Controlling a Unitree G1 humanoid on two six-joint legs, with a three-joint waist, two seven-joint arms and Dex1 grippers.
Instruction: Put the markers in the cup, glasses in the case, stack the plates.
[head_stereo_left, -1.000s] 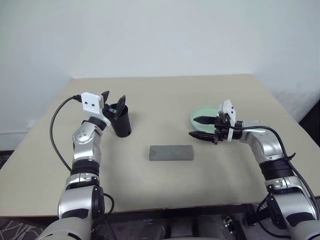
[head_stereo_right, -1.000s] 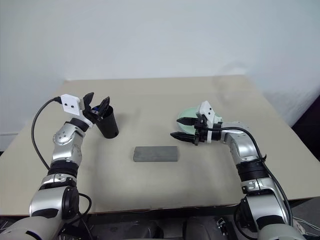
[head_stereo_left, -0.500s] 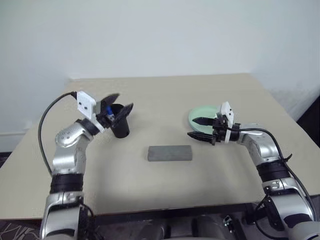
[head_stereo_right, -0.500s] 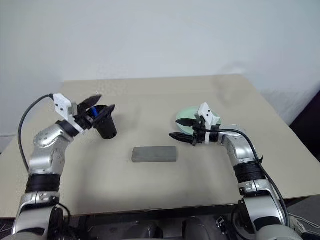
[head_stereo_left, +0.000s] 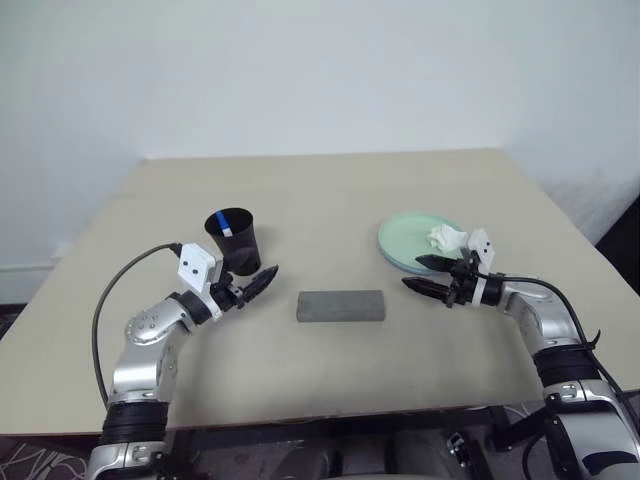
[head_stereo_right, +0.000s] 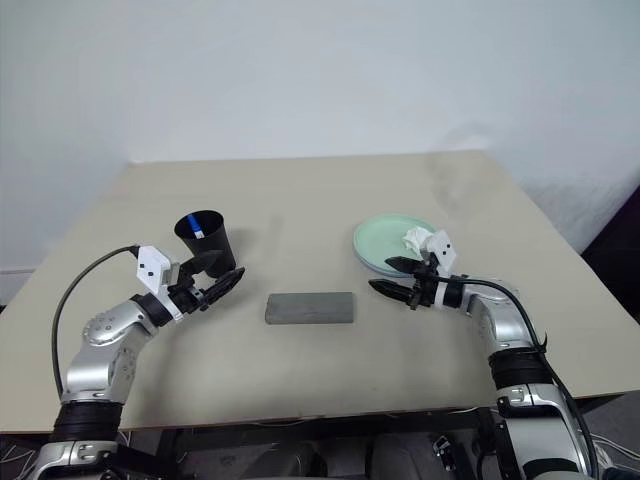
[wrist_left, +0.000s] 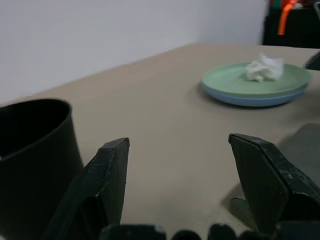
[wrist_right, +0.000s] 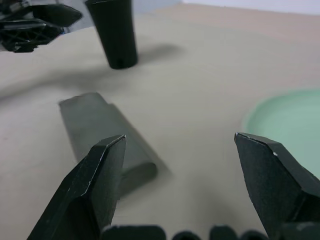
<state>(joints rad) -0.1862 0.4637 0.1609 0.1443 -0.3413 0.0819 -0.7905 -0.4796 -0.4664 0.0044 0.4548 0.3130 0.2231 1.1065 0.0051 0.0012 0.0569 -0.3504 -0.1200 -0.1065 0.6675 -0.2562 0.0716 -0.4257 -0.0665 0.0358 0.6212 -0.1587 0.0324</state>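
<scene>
The black cup (head_stereo_left: 234, 242) stands upright at the left, and a marker (head_stereo_left: 226, 222) with a blue end shows inside it. My left gripper (head_stereo_left: 254, 283) hangs open and empty just in front of the cup, pointing toward the closed grey case (head_stereo_left: 340, 306) at the table's middle. The mint green plate (wrist_left: 235, 80) rests on the light blue plate (wrist_left: 240, 99) at the right. My right gripper (head_stereo_left: 412, 273) is open and empty, low over the table at the plates' near edge. The glasses are out of view.
A crumpled white tissue (head_stereo_left: 447, 238) lies on the green plate's right side. The tan table (head_stereo_left: 330, 200) has bare surface behind the case and along its front edge. A white wall rises beyond the far edge.
My left gripper dropped from above the cup's rim and drew back to its near side. My right gripper slid down and right off the plates, uncovering the tissue. Both stayed open.
</scene>
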